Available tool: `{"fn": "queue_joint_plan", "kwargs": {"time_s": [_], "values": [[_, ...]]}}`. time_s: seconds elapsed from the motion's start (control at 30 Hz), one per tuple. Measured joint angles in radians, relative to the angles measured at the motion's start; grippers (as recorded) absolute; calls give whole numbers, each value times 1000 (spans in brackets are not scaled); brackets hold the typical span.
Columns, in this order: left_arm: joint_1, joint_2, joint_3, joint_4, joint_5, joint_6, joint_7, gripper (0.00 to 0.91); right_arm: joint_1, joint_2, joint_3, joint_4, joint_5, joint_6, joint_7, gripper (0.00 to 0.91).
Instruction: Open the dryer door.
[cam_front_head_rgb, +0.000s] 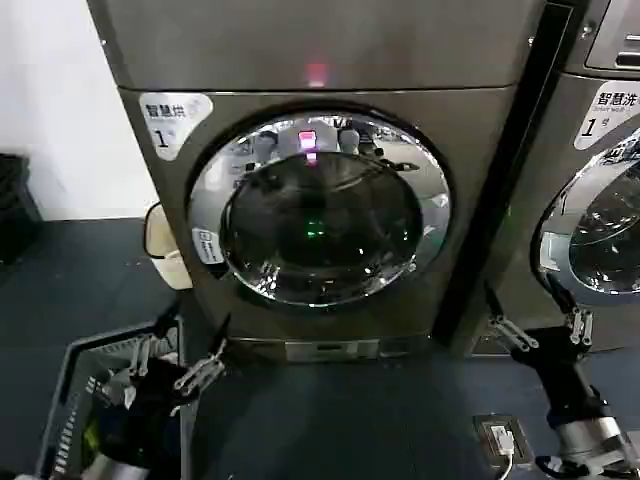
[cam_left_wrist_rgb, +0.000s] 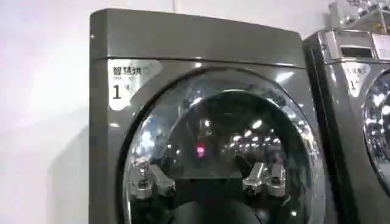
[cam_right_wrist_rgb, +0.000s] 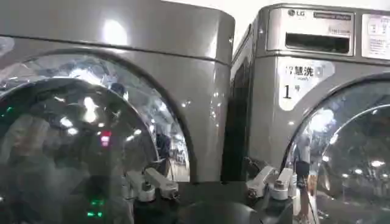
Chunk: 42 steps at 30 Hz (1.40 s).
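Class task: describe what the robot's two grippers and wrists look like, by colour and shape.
Left gripper and right gripper match: two slim black fingers each, joined by silver metal links with round pivots to a black body. The right wrist carries a silver-grey ring.

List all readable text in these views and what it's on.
"1": white label at the dryer's upper left corner; the Chinese characters above it read "智慧烘".
"LG": top panel of the neighbouring machine.
"1": that machine's white label.
Door sticker: unreadable.

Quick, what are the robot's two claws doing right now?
Left claw: open, holding nothing, low in front of the dryer door.
Right claw: open, holding nothing, low between the two machines.
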Motion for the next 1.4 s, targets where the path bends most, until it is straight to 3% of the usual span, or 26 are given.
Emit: {"fn": "queue_joint_plan", "kwargs": {"time_s": [0.3,0.67,0.9,1.4], "values": [[-13,20,-17,-31,-13,60,31,907,56,-77,10,-46,118,-30,-159,907],[1,3,-20,-32,-9,52,24,907,273,-339,-142,-244,332,-46,-283,907],[23,-5,-34,-35,-10,52,25,907,444,-426,-311,-385,330,-41,-324,907],[59,-12,-58,-80,-30,60,35,907,749,-395,-622,-596,269,-17,-332,907]]}}
